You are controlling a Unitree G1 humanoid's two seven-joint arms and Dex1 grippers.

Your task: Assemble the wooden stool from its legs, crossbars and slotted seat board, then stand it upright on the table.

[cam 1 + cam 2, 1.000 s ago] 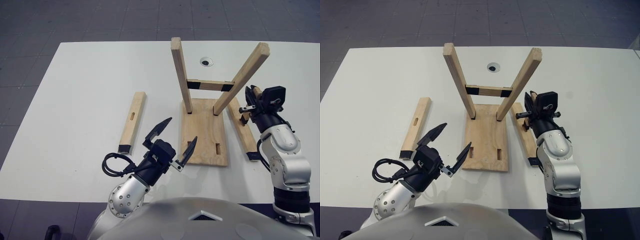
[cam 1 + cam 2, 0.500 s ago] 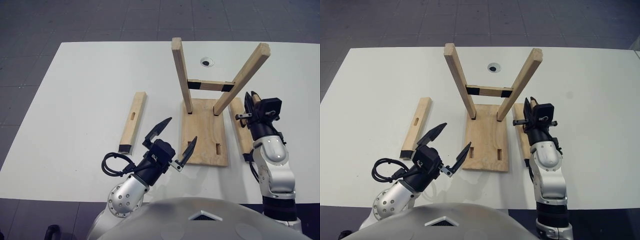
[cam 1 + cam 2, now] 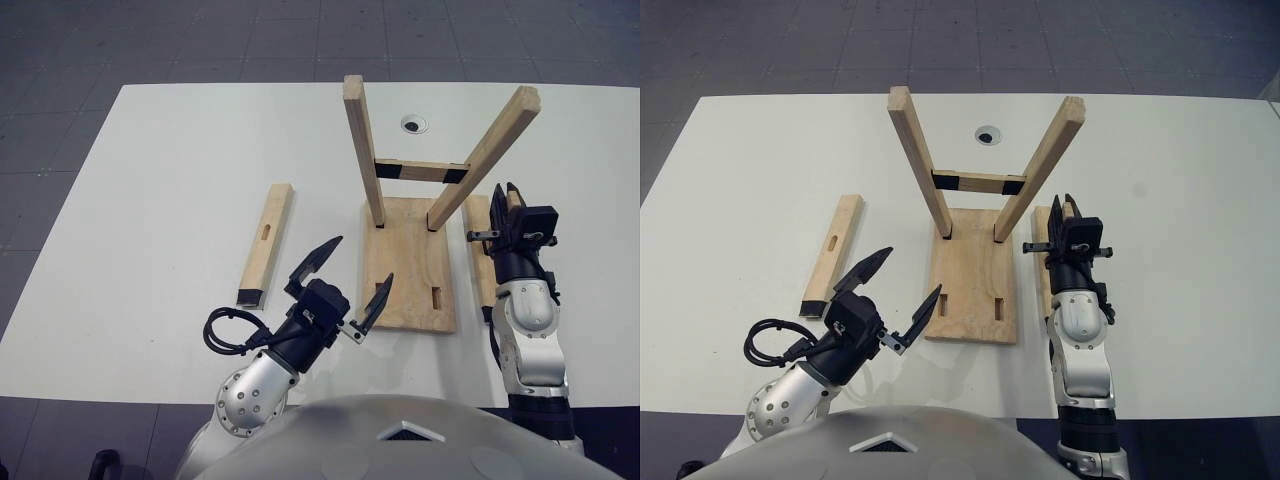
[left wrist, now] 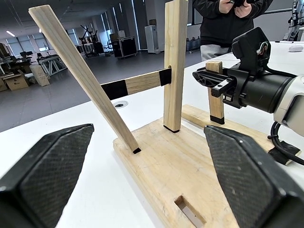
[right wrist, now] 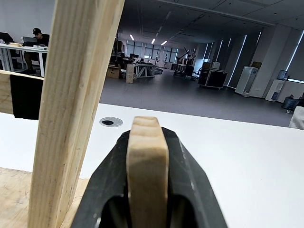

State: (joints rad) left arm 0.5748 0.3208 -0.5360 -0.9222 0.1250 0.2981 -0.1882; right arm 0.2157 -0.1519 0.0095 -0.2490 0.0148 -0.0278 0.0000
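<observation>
Spare leg (image 3: 265, 243) flat on desk (image 3: 150, 200), left. Left pincer (image 3: 364, 258) gaping, empty, by seat board (image 3: 408, 262) mid-desk. Right pincer (image 3: 507, 205) clamped on short crossbar (image 4: 216, 92). Reckon it's light, stiff, smooth: grip near top end. Right arm has swung inward; left unmoved.

Parts count:
- Legs: 4. Left upright leg (image 3: 362, 150), right upright leg (image 3: 487, 150), flat leg left of board (image 3: 266, 240), flat leg right of board (image 3: 1043, 225).
- Crossbars: 2. Fitted crossbar (image 3: 420, 170), unfitted crossbar (image 4: 216, 92).
- Seat board (image 3: 405, 250): 1.
- Empty slots: 2. Left slot (image 3: 943, 305), right slot (image 3: 998, 307).
- Table (image 3: 150, 200): 1, with 1 grommet hole (image 3: 411, 124).
- Grippers: 2. Left gripper (image 3: 362, 260), right gripper (image 3: 505, 195).
</observation>
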